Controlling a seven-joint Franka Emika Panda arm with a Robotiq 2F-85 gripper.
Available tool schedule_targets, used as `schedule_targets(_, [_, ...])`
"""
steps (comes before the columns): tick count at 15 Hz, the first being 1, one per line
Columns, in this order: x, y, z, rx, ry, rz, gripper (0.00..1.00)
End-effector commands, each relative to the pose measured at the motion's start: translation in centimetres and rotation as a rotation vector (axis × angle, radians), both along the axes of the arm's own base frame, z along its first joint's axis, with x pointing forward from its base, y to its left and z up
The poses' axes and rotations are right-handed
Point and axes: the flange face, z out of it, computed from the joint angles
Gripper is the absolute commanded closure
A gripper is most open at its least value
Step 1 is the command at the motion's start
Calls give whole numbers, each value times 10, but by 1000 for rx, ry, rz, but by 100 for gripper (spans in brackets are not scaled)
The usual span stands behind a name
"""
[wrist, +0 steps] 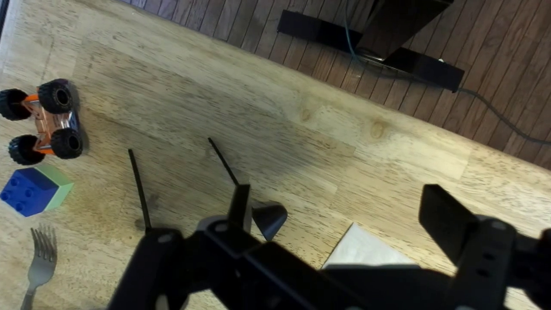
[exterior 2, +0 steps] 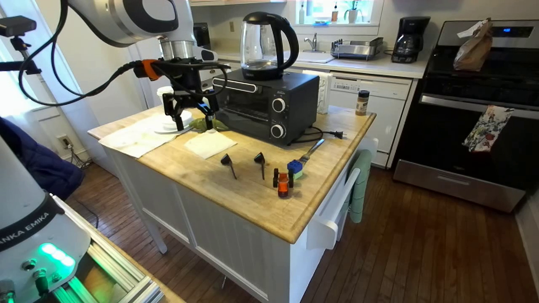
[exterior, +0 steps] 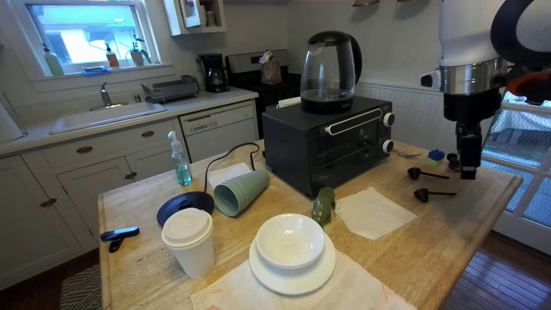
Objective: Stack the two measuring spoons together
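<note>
Two small black measuring spoons lie apart on the wooden table. The near spoon (exterior: pixel 422 195) shows in both exterior views (exterior 2: pixel 226 159), closer to the white napkin. The far spoon (exterior: pixel 414 173) lies beside it, closer to the blue-green block (exterior 2: pixel 259 158). In the wrist view, the near spoon's bowl (wrist: pixel 271 215) shows beside the left finger, which covers part of it. The far spoon's handle (wrist: pixel 138 189) shows; its bowl is hidden behind the gripper. My gripper (wrist: pixel 335 189) is open and empty, raised above the table (exterior 2: pixel 194 127). In an exterior view it appears edge-on (exterior: pixel 468 174).
A white napkin (exterior: pixel 374 213) lies beside the near spoon. A toy truck (exterior 2: pixel 283 183), a block (exterior 2: pixel 295 168) and a fork (exterior 2: pixel 311 151) lie near the spoons. A black toaster oven (exterior: pixel 327 142) bears a glass kettle (exterior: pixel 328 73). A white bowl (exterior: pixel 291 241) sits on a plate.
</note>
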Motion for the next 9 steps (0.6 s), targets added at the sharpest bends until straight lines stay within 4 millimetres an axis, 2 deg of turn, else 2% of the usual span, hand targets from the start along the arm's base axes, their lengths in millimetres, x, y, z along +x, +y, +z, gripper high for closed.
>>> schedule_targets(1, [8,-28,-17,33,28,-22,0])
schedule_targets(7, [20,-84,-51,64,-8,-42,0])
schedule_targets(9, [25,-97,-62,87,-37,-19,0])
